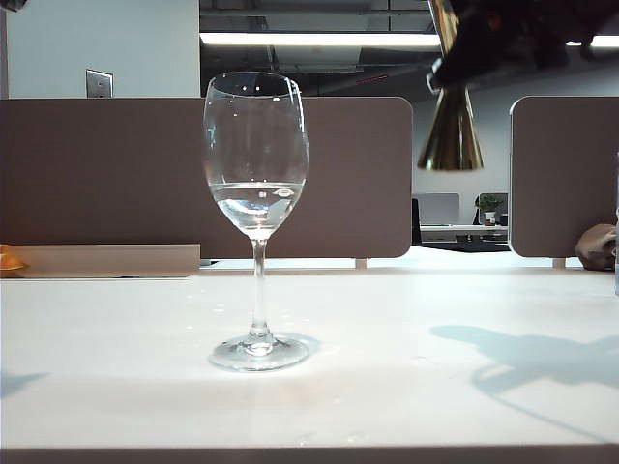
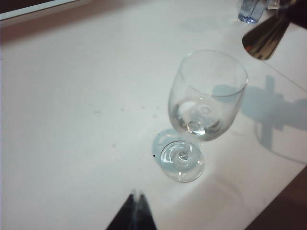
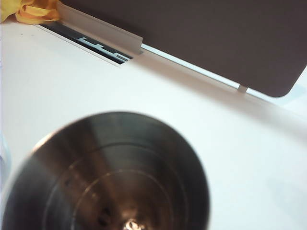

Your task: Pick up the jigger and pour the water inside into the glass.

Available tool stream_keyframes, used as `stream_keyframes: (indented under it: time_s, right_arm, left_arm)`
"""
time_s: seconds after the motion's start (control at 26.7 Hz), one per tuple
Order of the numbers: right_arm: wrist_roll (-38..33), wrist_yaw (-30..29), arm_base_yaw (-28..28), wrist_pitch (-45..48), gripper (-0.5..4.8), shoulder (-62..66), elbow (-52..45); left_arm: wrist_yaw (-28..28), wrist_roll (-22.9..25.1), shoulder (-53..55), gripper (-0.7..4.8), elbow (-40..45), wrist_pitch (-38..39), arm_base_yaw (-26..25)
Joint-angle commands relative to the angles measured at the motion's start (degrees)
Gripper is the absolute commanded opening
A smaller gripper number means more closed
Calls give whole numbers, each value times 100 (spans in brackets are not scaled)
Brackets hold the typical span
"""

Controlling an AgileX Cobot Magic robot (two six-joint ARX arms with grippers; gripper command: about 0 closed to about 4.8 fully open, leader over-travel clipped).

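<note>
The glass (image 1: 256,145) stands upright mid-table, with water (image 1: 257,205) in the bottom of its bowl; the left wrist view shows the glass (image 2: 206,96) and the water (image 2: 196,122) too. The gold jigger (image 1: 451,135) hangs in the air to the right of the glass, apart from it, near rim height. My right gripper (image 1: 456,66) is shut on its waist. In the right wrist view the jigger's open cup (image 3: 110,177) hides the fingers. The jigger's cone (image 2: 265,38) also shows in the left wrist view. My left gripper (image 2: 136,194) is shut and empty, well above the table short of the glass foot.
Brown partition panels (image 1: 348,174) stand along the table's far edge. A yellow thing (image 1: 10,259) lies at the far left and a brown lump (image 1: 595,246) at the far right. A clear bluish container (image 2: 250,12) stands beyond the jigger. The table's front edge (image 1: 309,449) is near.
</note>
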State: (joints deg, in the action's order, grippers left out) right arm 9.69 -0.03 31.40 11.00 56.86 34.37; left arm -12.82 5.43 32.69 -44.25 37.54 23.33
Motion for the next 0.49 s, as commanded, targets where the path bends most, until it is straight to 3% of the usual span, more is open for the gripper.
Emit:
stream_keyframes:
  time_s: [0.04, 0.49]
  right_arm:
    - [-81, -17, 11, 542, -1, -35, -286]
    - [-376, -267, -96, 1078, -1, -341, -1115]
  left_arm:
    - [-2, 13, 2, -5, -20, -35, 4]
    - [-2, 13, 2, -5, -20, -35, 4]
